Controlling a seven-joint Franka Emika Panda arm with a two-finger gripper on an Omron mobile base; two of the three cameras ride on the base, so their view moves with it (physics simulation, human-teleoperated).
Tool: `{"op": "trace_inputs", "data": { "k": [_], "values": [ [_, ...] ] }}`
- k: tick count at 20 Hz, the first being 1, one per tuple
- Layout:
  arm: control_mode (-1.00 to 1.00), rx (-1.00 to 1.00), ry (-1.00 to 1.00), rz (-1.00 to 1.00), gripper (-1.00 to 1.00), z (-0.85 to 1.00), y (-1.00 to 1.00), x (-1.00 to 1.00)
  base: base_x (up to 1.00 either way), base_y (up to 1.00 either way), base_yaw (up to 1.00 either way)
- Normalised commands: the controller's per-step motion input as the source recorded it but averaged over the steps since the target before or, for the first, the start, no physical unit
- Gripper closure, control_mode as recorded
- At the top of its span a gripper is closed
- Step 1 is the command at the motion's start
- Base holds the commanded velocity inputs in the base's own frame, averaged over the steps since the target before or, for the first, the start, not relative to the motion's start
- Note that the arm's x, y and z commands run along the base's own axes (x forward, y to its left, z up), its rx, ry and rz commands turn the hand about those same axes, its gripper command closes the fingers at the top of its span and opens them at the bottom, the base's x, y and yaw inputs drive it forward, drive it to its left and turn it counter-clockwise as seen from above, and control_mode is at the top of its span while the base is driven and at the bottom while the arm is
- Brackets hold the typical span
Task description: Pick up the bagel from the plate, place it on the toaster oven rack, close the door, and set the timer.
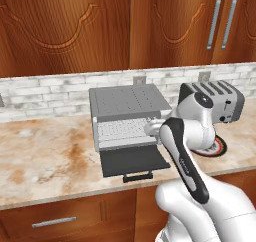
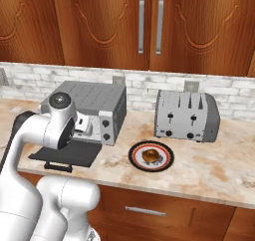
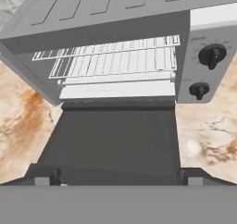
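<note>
- The door [image 3: 113,142] lies dropped flat over the surface [image 1: 45,156], its black handle [image 1: 137,176] at the front edge.
- The toaster oven rack [image 3: 113,61] shows as silver bars inside the open cavity, with two black knobs [image 3: 212,55] to its right.
- The jaws stand wide with nothing between them; the gripper [image 3: 115,179] hangs over the door.
- The bagel [image 2: 150,155], golden-brown, sits on the red-rimmed plate [image 2: 134,158], between the oven and the four-slot toaster [image 2: 187,116], bare surface around it.
</note>
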Motion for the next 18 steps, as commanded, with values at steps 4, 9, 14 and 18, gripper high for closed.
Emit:
{"op": "trace_inputs", "data": {
  "k": [4, 9, 14, 18],
  "values": [
    [-1.00, 0.00, -0.08, 0.00, -1.00, -0.02, 0.00, 0.25, 0.00, 0.00, 0.00],
    [-1.00, 0.11, -0.03, 0.00, -1.00, -0.06, 0.13, 0.21, 0.00, 0.00, 0.00],
    [-1.00, 0.20, -0.01, 0.00, -1.00, -0.05, 0.08, 0.10, 0.00, 0.00, 0.00],
    [-1.00, 0.14, 0.00, 0.00, -1.00, -0.13, 0.00, 0.09, 0.00, 0.00, 0.00]
  ]
}}
